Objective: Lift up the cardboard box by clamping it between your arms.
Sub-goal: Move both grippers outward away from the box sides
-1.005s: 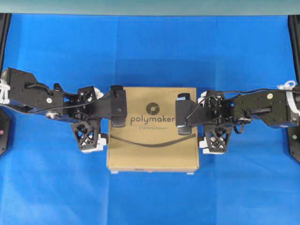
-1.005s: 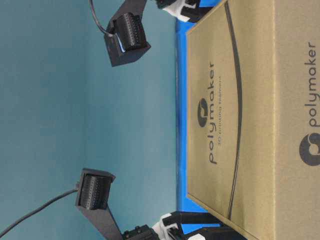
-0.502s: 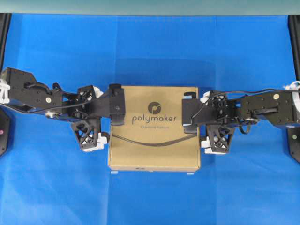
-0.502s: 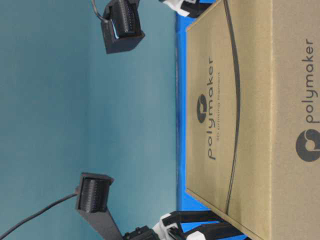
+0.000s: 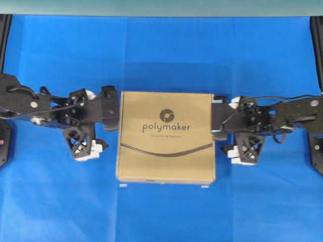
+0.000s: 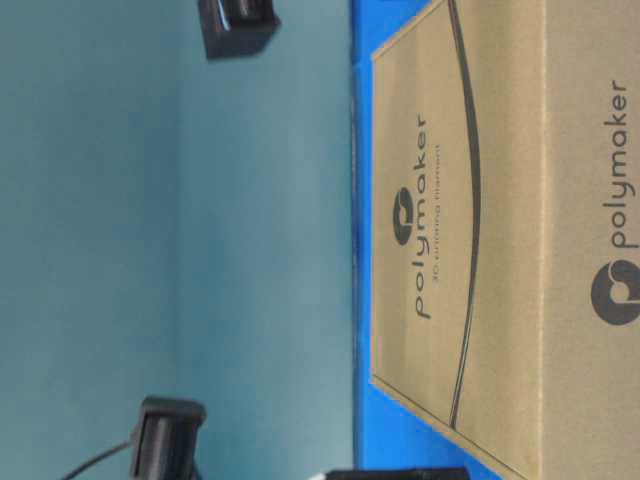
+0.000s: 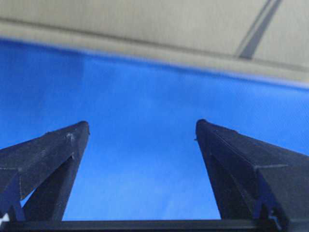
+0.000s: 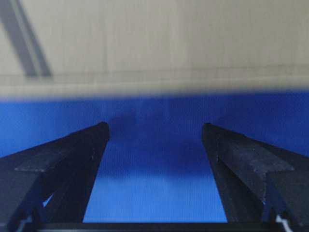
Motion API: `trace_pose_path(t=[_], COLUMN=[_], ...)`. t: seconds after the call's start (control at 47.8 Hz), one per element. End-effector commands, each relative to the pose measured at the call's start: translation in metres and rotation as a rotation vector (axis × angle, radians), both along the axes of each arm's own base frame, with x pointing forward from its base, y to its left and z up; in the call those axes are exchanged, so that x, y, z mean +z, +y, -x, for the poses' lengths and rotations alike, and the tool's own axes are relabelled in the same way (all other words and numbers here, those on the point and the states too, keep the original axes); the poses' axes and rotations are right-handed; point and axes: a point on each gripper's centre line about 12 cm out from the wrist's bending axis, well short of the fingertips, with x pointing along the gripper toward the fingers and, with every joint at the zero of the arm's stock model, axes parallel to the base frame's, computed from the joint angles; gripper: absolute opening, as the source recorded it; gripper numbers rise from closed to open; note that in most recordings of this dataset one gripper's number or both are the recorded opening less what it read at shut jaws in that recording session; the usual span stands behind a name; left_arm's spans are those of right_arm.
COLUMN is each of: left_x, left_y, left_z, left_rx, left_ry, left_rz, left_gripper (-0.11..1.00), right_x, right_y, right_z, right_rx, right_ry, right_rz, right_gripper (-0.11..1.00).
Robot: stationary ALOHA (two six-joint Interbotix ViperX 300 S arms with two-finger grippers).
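The cardboard box (image 5: 165, 136), tan with a dark "polymaker" logo and a curved line, lies flat on the blue table; it also fills the right of the table-level view (image 6: 480, 230). My left gripper (image 5: 96, 120) is just off its left side, open and empty. My right gripper (image 5: 233, 126) is just off its right side, open and empty. In the left wrist view the open fingertips (image 7: 142, 126) frame bare blue cloth, with the box wall (image 7: 145, 24) beyond. The right wrist view shows the same: open gripper (image 8: 154, 128) and box wall (image 8: 154, 43).
The blue table cloth (image 5: 161, 55) surrounds the box on all sides. A teal wall (image 6: 150, 240) lies behind the table. Black frame posts (image 5: 316, 45) stand at the far corners. The wrist camera blocks (image 6: 238, 20) hang above the table.
Both arms have drawn outward, away from the box's sides, and no longer overlap its top. The box has stayed in place on the table.
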Motion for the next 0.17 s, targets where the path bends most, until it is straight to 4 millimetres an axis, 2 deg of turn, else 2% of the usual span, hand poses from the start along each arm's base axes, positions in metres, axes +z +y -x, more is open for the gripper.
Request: trace_pose_path(t=[0.0,0.147], left_x=[0.013,0.025], left_y=[-0.001,-0.003], left_z=[0.005,0.017], left_rx=[-0.007,-0.008], left_ry=[-0.046,-0.088], left_rz=[-0.007,-0.011], left_gripper=[0.87,0.87], right_x=[0.019,0.032], right_y=[-0.001,0.001], right_z=[0.001,0.012], right_rx=[-0.011,-0.018], right_ry=[-0.071,-0.114], right_rz=[0.001,-0.004], right_gripper=[0.99,0.99])
